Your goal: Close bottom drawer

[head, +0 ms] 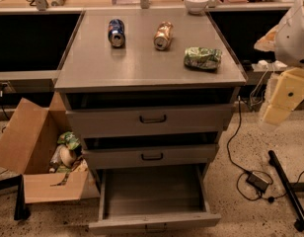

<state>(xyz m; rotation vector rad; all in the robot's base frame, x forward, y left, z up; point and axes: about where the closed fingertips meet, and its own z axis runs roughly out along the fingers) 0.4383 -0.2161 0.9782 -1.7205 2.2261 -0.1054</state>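
Approach comes first, we judge: bottom drawer (123, 224) stands pulled out, gripper (281, 102) hangs above-right of it, fully open; next, push its front inward.

grey btm drawer (152, 194), blue can (116, 32), gold can (163, 35), grn bag (203, 58); cream claw (283, 100) far rt.

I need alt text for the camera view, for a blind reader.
The bottom drawer of a grey cabinet is pulled far out. The robot's hand hangs at the right edge, away from it. Two cans and a green bag lie on top.
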